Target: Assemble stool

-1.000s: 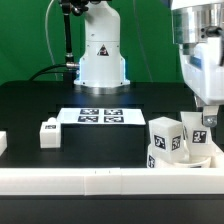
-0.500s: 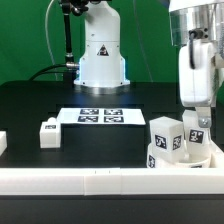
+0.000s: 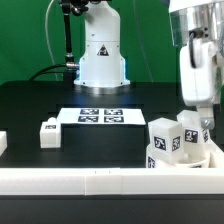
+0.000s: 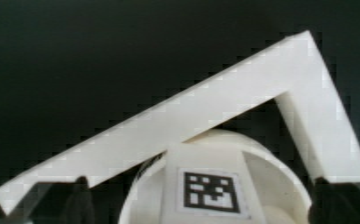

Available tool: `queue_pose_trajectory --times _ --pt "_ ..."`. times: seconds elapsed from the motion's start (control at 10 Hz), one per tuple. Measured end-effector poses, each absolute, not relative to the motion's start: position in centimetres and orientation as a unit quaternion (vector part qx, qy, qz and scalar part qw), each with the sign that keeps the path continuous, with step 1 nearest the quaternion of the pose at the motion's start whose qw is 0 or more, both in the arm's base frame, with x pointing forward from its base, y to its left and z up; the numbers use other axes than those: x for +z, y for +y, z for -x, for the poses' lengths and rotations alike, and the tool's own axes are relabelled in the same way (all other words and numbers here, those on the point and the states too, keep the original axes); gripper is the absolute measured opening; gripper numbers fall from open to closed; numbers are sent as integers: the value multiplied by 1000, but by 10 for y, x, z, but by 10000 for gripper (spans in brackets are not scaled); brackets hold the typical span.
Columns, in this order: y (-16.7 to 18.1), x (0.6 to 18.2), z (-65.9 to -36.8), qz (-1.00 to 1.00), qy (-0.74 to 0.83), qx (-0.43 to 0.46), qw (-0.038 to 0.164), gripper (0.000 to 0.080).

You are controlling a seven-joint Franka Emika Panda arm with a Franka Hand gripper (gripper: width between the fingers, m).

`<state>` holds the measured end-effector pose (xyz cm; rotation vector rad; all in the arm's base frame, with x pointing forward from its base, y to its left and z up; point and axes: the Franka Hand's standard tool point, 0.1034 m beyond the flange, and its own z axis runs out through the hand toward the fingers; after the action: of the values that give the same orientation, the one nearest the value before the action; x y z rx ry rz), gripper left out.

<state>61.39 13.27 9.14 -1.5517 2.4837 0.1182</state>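
Note:
The stool's round white seat (image 3: 203,158) lies at the exterior view's right, tucked against the border rail. Two tagged white legs stand upright in it, one (image 3: 164,135) to the left and one (image 3: 192,136) beside it. My gripper (image 3: 203,127) hangs over the right-hand leg. In the wrist view that leg (image 4: 209,178) shows its square tag, with my gripper (image 4: 202,206) open around it and the white seat showing between fingers (image 4: 52,203) and leg. A third leg (image 3: 47,132) lies loose on the table at the left.
The marker board (image 3: 100,116) lies mid-table in front of the robot base (image 3: 102,55). The long white border rail (image 3: 90,180) runs along the front, and its corner (image 4: 248,100) fills the wrist view. Another white part (image 3: 2,143) peeks in at the left edge.
The jaws have spread apart and let go of the right-hand leg, which stays upright in the seat. The arm itself has hardly moved.

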Motion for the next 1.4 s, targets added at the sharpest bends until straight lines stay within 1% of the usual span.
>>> queue_pose_trajectory --times 0.1,0.2,0.5,0.6,0.9,1.0,1.2,1.3,1.4 --pt "136 97 -612 535 837 41 108 628" --pt "134 94 -611 539 835 40 106 645" --pt "134 93 -610 627 771 29 108 648" --pt "140 94 -608 674 732 35 92 648" --pt "145 104 -615 789 607 26 93 648" --pt "147 106 -617 801 590 24 95 648" --pt "145 105 -617 838 537 16 93 648" --pt "145 105 -617 867 491 10 90 648" --pt "145 104 -616 897 435 3 78 648"
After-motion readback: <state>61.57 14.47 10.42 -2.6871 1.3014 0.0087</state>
